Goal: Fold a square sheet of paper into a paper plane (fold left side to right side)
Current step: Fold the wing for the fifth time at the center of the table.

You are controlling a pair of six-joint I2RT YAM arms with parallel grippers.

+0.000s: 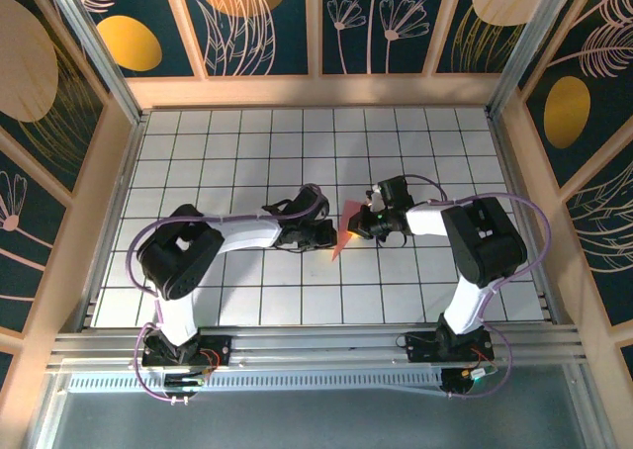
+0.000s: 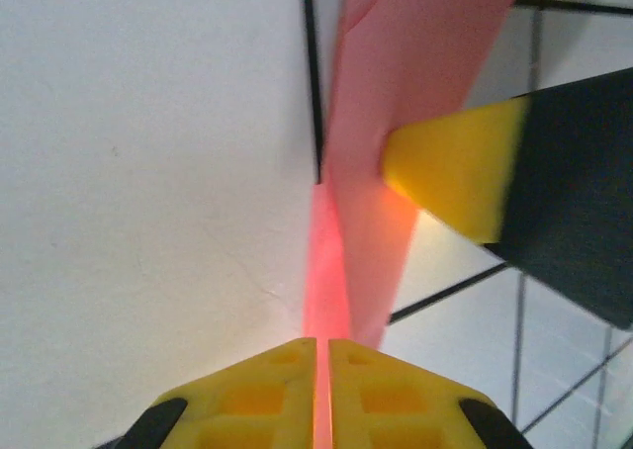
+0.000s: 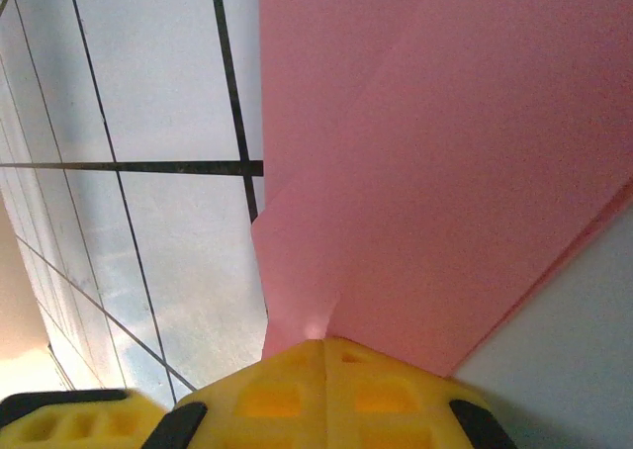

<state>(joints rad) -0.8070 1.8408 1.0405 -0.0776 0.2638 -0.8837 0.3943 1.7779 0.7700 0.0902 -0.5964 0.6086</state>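
Paper plane (image 1: 346, 229) mid-table, between my arms. Right gripper (image 3: 321, 355) clamped tight on its folds. Left gripper (image 2: 322, 370) closed to a slit, not yet pinching its tip. Risk: opposing pulls could tear or uncrease it.

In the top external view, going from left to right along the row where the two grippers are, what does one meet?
First the left arm's dark elbow → left gripper → folded pink paper → right gripper → right arm's dark elbow.
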